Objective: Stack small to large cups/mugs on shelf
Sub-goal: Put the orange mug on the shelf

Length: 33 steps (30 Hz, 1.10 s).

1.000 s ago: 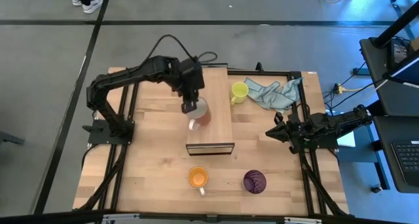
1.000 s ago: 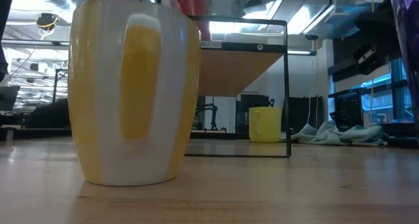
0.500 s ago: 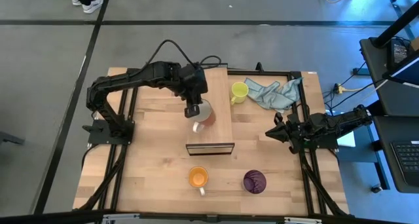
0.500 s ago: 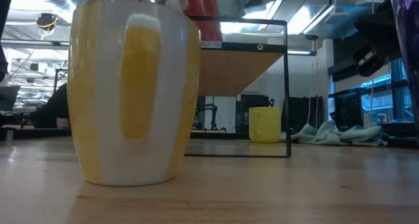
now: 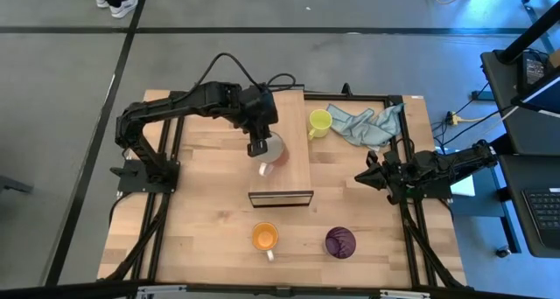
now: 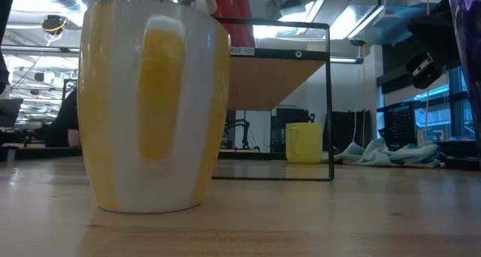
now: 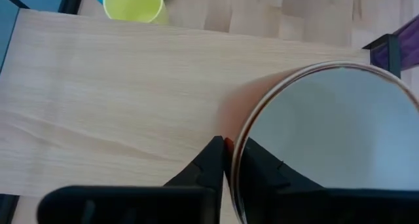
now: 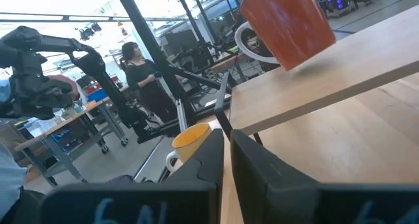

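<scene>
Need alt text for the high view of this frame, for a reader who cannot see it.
Seen from above, the left end effector grips the rim of a red-orange mug on the shelf. A yellow mug touches a blue cloth; an orange mug and purple mug stand below. The right end effector waits aside.

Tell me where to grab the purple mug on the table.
Likely from above, pinching the rim wall of the purple mug. It stands upright with its mouth open upward, apart from the orange mug. Its handle can't be made out here.
</scene>
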Each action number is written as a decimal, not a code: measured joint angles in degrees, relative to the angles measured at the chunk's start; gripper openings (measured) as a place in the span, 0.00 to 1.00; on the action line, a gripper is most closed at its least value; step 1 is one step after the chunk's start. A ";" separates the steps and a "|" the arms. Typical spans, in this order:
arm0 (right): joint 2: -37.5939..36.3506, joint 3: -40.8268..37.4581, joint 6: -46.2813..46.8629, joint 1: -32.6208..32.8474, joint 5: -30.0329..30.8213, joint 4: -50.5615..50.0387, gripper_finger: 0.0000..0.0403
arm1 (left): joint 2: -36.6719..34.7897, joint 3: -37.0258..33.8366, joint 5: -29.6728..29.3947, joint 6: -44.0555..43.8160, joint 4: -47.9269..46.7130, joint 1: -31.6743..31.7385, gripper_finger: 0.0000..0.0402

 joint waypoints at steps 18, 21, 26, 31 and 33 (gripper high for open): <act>0.00 0.00 -0.03 0.00 0.02 -0.03 0.08 | 0.02 -0.02 -0.07 -0.04 0.44 0.02 0.09; 0.00 0.00 -0.06 0.00 0.02 -0.01 0.08 | 0.04 -0.02 -0.02 -0.10 1.55 0.02 0.10; 0.00 0.00 -0.01 0.00 0.02 0.01 0.08 | 0.85 -0.09 -0.23 -0.08 2.51 0.04 0.11; 0.00 0.00 0.09 0.00 0.02 0.37 0.08 | 1.33 -0.48 -0.19 -0.04 3.63 0.04 0.11; 0.00 0.00 0.12 0.00 0.02 0.38 0.08 | 1.44 -0.57 -0.31 -0.04 2.90 0.09 0.11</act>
